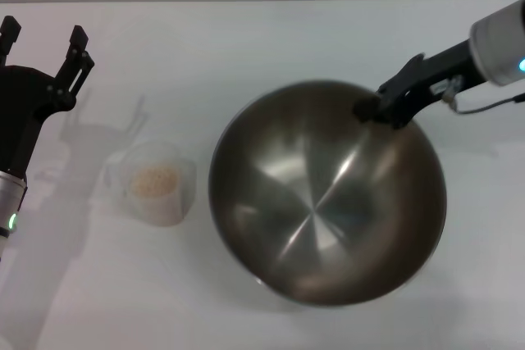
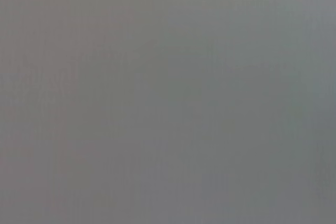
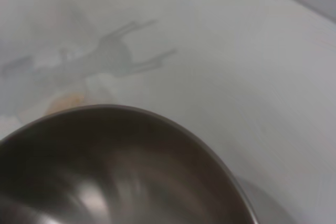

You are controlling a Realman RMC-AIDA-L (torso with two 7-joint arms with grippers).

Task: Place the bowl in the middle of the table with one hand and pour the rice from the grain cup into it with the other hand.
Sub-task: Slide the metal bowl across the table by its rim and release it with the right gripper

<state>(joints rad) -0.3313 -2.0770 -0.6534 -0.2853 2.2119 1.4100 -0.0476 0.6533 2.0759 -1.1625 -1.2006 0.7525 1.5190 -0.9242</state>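
The shiny steel bowl (image 1: 328,202) fills the centre-right of the white table (image 1: 246,38) in the head view. My right gripper (image 1: 379,109) is shut on its far right rim, one finger inside and one outside. The bowl (image 3: 121,166) also fills the near part of the right wrist view. The clear grain cup (image 1: 156,184) stands upright just left of the bowl, holding beige rice (image 1: 155,178). The cup (image 3: 65,100) shows faintly beyond the rim in the right wrist view. My left gripper (image 1: 43,38) hovers open at the far left, behind the cup and apart from it.
The left wrist view shows only flat grey. The left gripper's shadow (image 3: 118,51) falls on the table behind the cup. Bare white table lies behind the bowl and along the front left.
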